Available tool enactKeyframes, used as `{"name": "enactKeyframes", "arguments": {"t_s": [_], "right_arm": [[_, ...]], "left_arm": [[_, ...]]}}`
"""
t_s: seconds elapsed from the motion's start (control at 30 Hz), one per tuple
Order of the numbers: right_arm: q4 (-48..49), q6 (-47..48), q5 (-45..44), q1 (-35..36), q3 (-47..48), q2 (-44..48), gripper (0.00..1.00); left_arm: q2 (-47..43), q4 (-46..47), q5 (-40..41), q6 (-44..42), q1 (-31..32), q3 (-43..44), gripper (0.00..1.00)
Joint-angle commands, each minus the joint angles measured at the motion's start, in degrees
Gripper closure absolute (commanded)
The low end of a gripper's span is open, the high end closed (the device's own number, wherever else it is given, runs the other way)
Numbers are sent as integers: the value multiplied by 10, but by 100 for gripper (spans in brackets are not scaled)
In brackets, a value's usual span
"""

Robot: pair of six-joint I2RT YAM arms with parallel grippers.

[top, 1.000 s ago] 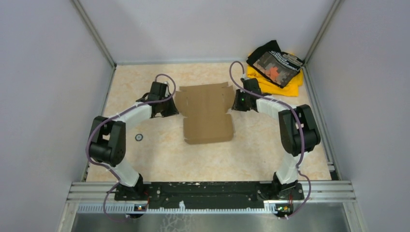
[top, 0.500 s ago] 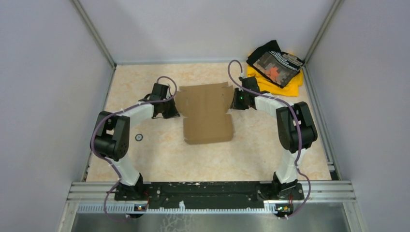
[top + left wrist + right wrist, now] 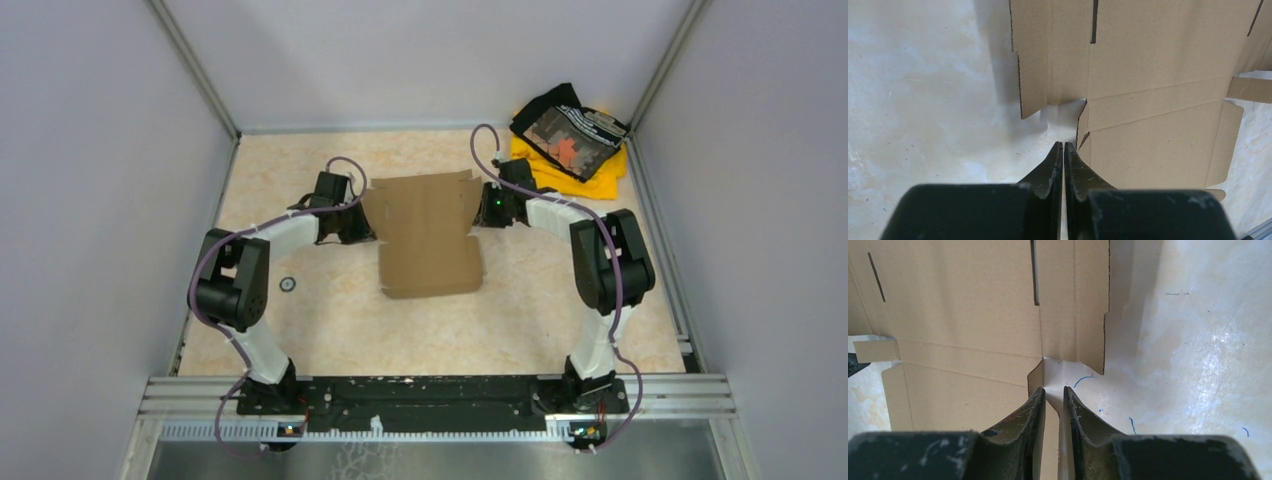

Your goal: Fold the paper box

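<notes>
Top external view shows the paper box lying flat and unfolded near the middle of the desk, with its wider part toward the far wall. A pile of yellow and black cloth lies beyond the far right corner of the box, apart from it and close behind the right wrist. A small dark ring lies on the desk to the left of the box, beside the elbow of the left arm.

Both arms are bent at the elbow and reach inward with low wrists. The left arm comes to the left edge of the box, and the right arm comes to its right edge. From above, the state of the fingers cannot be seen.

The wrist views show it. The left fingers are pressed together with nothing between them. Their tips are over bare desk, just beside a small corner tab at the left notch of the box. The right fingers stand a little apart with a narrow gap. Their tips are at the right notch of the box, next to a small raised tab. I cannot tell if they touch it. Short blue pen marks show on the desk just right of this notch.
</notes>
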State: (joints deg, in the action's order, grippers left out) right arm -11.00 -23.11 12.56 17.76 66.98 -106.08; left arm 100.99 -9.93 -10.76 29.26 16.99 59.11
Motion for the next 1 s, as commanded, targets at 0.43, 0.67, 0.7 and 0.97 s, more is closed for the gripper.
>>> {"name": "enactKeyframes", "arguments": {"t_s": [0.43,0.67,0.7,0.97], "right_arm": [[12,2,19,13,47,-9,80],[12,2,23,16,49,-15,80],[12,2,23,18,50,-17,80],[8,2,23,27,62,-25,80]], "left_arm": [[21,20,-13,12,21,35,74],[25,18,-12,13,28,40,64],[24,18,-13,13,28,41,63],[28,15,-13,14,32,48,62]]}}
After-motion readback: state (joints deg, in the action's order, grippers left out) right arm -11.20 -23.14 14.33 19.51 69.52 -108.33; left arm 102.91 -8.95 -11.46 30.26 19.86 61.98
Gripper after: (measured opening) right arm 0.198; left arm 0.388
